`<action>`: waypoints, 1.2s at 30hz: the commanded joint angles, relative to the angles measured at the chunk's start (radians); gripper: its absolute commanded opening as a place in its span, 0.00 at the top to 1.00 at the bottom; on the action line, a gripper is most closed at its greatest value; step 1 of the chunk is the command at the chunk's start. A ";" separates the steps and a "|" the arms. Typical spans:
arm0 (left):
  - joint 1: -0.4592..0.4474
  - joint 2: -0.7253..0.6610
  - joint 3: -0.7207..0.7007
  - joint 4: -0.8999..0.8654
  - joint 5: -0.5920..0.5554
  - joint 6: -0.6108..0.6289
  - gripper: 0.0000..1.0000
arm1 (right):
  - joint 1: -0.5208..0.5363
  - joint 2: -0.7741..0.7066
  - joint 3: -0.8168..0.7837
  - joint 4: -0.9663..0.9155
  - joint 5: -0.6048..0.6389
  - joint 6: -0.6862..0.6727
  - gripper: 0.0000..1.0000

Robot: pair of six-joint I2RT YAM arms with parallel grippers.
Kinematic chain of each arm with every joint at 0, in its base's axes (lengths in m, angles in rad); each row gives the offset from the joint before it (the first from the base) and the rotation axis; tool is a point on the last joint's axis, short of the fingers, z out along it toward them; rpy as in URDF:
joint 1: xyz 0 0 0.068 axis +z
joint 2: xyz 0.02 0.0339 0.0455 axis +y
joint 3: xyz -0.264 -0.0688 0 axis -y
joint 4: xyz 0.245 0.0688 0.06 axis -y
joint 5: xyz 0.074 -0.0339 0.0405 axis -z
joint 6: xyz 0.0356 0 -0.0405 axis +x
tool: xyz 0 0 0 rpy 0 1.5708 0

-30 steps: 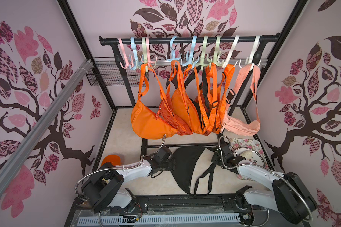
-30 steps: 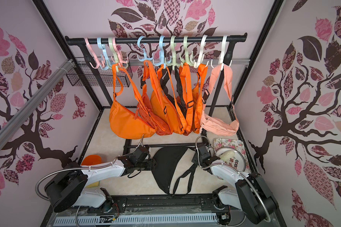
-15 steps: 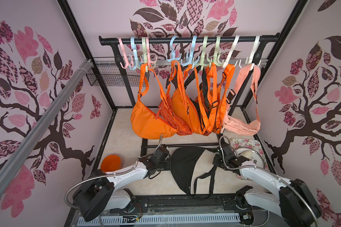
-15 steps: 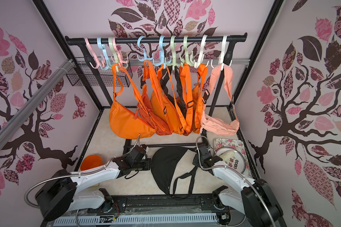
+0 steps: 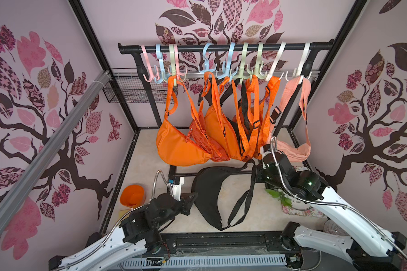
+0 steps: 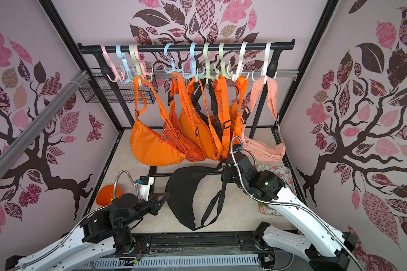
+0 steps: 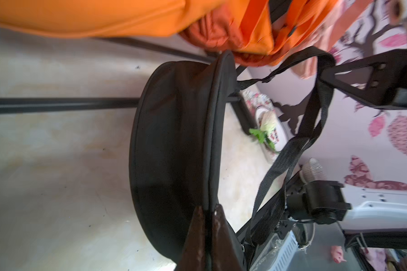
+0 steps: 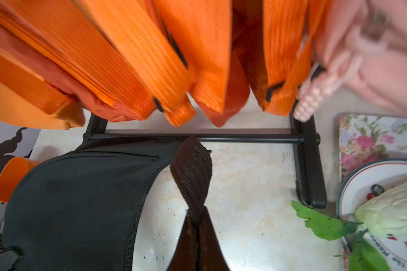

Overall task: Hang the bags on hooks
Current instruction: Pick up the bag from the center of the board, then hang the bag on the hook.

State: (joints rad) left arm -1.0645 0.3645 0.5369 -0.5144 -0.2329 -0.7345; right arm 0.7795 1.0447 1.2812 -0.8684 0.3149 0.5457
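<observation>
The black bag (image 5: pixel 209 197) (image 6: pixel 183 197) is held between my two grippers in front of the rack, with its strap (image 5: pixel 241 204) looping down toward the front. My left gripper (image 5: pixel 194 196) (image 6: pixel 166 194) (image 7: pixel 208 207) is shut on the bag's outer curved edge (image 7: pixel 212 140). My right gripper (image 5: pixel 255 168) (image 6: pixel 224 169) (image 8: pixel 195 211) is shut on the twisted strap (image 8: pixel 191 169) near the bag's far end, just below the hanging bags. Coloured hooks hang along the black rail (image 5: pixel 221 47); a pink hook (image 5: pixel 148 76) and a blue hook (image 5: pixel 160 78) at the left carry nothing.
Several orange bags (image 5: pixel 181 147) and a pink bag (image 5: pixel 291 152) fill the middle and right hooks. An orange bowl (image 5: pixel 132 196) sits at the left of the floor. A plate with a cabbage (image 8: pixel 390 211) lies on a floral mat (image 5: pixel 301 211) at the right. A wire basket (image 5: pixel 132 93) hangs behind.
Both grippers have shut, the left on the bag's edge and the right on the strap. The right gripper has risen toward the hanging bags, lifting that end of the bag.
</observation>
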 commanded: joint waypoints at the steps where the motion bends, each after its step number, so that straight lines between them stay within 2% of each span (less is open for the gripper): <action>1: -0.025 -0.083 0.103 -0.060 -0.135 0.037 1.00 | 0.009 0.064 0.186 -0.151 0.098 -0.101 1.00; 6: -0.024 -0.040 0.272 -0.129 -0.114 0.140 1.00 | 0.031 0.148 0.427 -0.163 0.060 -0.247 1.00; 10: -0.023 -0.085 0.358 -0.085 -0.101 0.235 1.00 | 0.205 0.282 0.702 -0.142 0.266 -0.449 1.00; 13: -0.016 -0.145 0.393 -0.028 -0.117 0.325 1.00 | 0.221 0.402 0.923 -0.094 0.309 -0.580 1.00; 15: 0.007 -0.175 0.427 -0.004 -0.107 0.372 1.00 | 0.221 0.489 1.084 -0.068 0.302 -0.651 1.00; 18: 0.098 -0.164 0.505 0.000 -0.051 0.429 1.00 | 0.221 0.614 1.295 0.006 0.258 -0.750 1.00; 20: 0.182 -0.132 0.573 -0.012 -0.007 0.465 1.00 | 0.222 0.655 1.332 0.115 0.208 -0.816 1.00; 22: 0.240 -0.110 0.627 -0.019 0.003 0.502 1.00 | 0.222 0.663 1.283 0.268 0.214 -0.883 1.00; 24: 0.259 -0.092 0.664 -0.011 0.002 0.534 1.00 | 0.221 0.672 1.241 0.413 0.265 -0.952 1.00; 26: 0.259 -0.066 0.695 -0.015 0.001 0.560 1.00 | 0.208 0.708 1.271 0.498 0.280 -0.999 1.00; 30: 0.259 -0.005 0.731 -0.011 0.001 0.585 1.00 | 0.162 0.842 1.471 0.468 0.257 -1.012 1.00; 32: 0.259 0.035 0.749 -0.012 -0.002 0.606 1.00 | 0.147 0.861 1.461 0.492 0.256 -1.019 1.00; 36: 0.259 0.104 0.788 -0.010 -0.009 0.634 1.00 | 0.066 0.866 1.432 0.476 0.190 -0.911 1.00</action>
State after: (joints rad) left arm -0.8093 0.4347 1.2835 -0.5343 -0.2489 -0.1505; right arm 0.8917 1.8965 2.6991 -0.4412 0.5369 -0.4137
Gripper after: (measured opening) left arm 0.048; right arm 0.054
